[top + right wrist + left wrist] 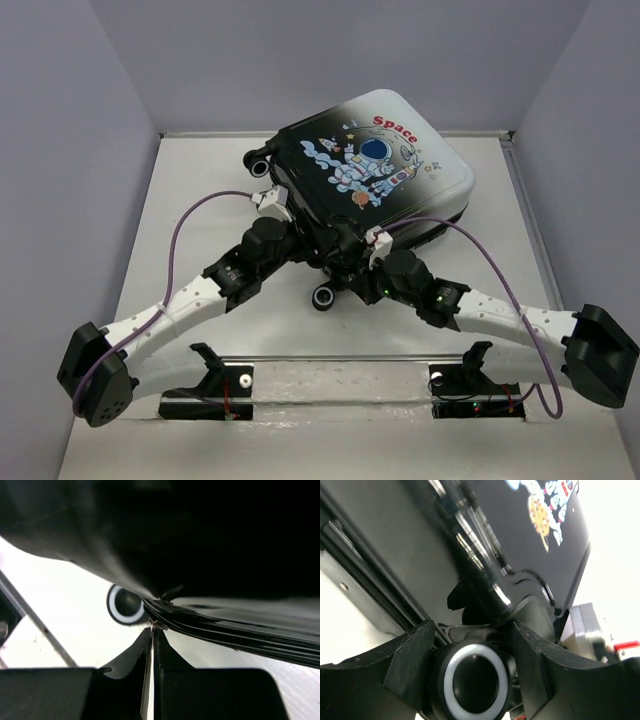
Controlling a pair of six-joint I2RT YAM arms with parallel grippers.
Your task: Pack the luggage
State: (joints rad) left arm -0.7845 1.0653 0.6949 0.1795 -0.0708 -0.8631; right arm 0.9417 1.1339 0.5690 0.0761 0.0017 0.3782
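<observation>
The luggage lay closed near the middle of the desk's far edge. The left gripper stood spread astride a wheel. The right gripper was pinched together at the zip seam. Zipping up looked to be the step in hand, and the next move probably called for a steady pull along that seam.

Luggage: the shell grades from white at the far corner to glossy black on the near side. The print is a cartoon astronaut in blue and white among small rockets and stars, with "Space" lettered in red.

Wheel: black with a pale grey-white ring.

Left arm and right arm: white links, black joints.

Cables: purple.

Table: off-white.

Walls: pale lilac-grey.
</observation>
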